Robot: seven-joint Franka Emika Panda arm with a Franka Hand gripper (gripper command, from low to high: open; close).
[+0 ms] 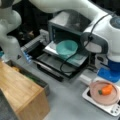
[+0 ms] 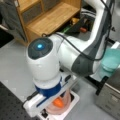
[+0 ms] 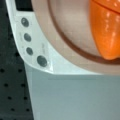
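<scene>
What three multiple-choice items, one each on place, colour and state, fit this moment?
1. The carrot lies on:
A. the plate
B. the wooden shelf
C. the oven door

2. The bowl is:
A. red
B. teal
C. black

3. The oven door is:
A. shut
B. missing
C. open

Key: 1 A, the carrot rests on the pink plate on the white scale; 2 B, the bowl reads teal in both front views; 3 C, the door lies folded down with the bowl at the opening.

The gripper is in view.
</scene>
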